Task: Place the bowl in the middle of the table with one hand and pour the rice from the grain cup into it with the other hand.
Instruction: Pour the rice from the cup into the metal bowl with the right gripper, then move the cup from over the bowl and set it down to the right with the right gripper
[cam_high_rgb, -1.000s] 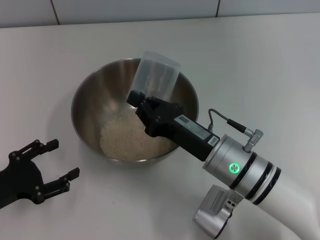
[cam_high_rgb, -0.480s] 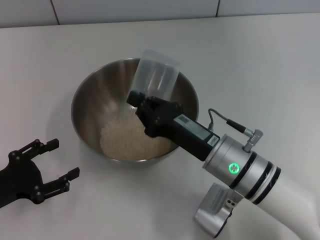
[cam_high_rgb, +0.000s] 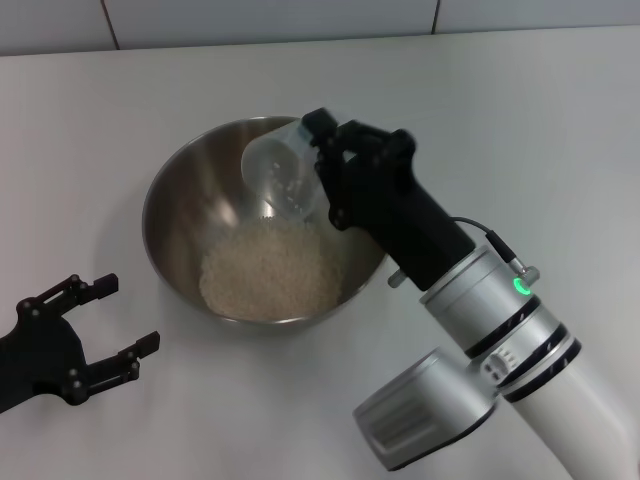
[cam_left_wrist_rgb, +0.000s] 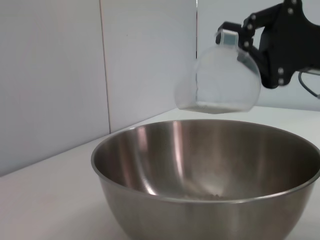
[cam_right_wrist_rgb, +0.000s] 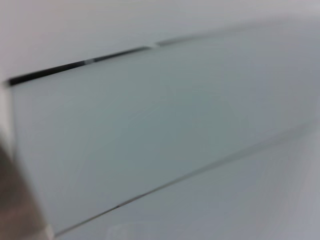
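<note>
The steel bowl stands on the white table near the middle, with a pale heap of rice in its bottom. My right gripper is shut on the clear grain cup and holds it tipped on its side above the bowl's far-right part. In the left wrist view the cup hangs above the bowl, held by the right gripper. My left gripper is open and empty on the table, in front of and to the left of the bowl.
A tiled wall runs along the table's far edge. The right wrist view shows only blurred pale tiles with dark joints.
My right wrist has rolled and lifted. The cup has turned from mouth-down in the bowl to lying on its side above it. The left gripper has not moved.
</note>
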